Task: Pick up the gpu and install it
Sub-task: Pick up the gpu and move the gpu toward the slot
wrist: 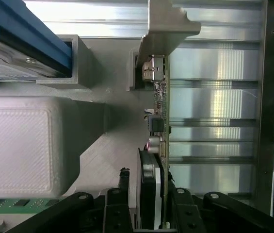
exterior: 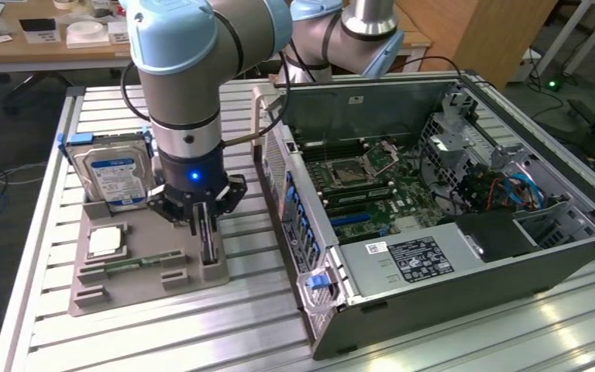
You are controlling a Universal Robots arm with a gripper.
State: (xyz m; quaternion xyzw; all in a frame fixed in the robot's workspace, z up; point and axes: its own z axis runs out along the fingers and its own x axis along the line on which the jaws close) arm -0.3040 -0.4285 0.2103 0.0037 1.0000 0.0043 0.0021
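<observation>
The gpu [exterior: 210, 246] is a thin black card standing on edge in a slot at the exterior view's right side of a grey holder tray [exterior: 132, 291]. My gripper [exterior: 205, 225] points straight down over it, with one finger on each side of the card. In the wrist view the gpu [wrist: 159, 121] runs edge-on from its metal bracket to my gripper [wrist: 149, 206]. The black fingers [wrist: 120, 204] face the fan side and the board side. The card still rests in the holder.
The open computer case [exterior: 545, 267] lies at the exterior view's right, its motherboard [exterior: 380, 194] exposed. On the tray stand a silver hard drive [exterior: 114, 174], a processor [exterior: 104, 242] and a green memory stick [exterior: 137, 263]. The table top is slatted aluminium [exterior: 245, 333].
</observation>
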